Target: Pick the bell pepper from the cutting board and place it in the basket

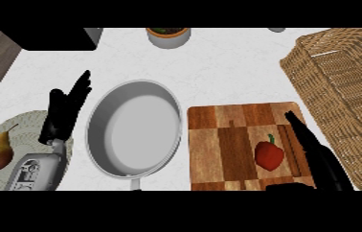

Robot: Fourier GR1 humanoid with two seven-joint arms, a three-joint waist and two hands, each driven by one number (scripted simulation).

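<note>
A red bell pepper (268,154) with a green stem lies on the right part of the wooden cutting board (219,149). My right hand (317,154) stands just right of the pepper, fingers straight and pointing away from me, open and apart from it. The wicker basket (329,82) rises at the right edge, beyond the board. My left hand (65,110) rests open at the left, fingers up, beside the pan.
A grey frying pan (133,128) sits left of the board, its handle toward me. A pear (4,149) lies on a pale plate (28,123) at the far left. A potted plant (168,36) and a dark appliance (50,38) stand at the back.
</note>
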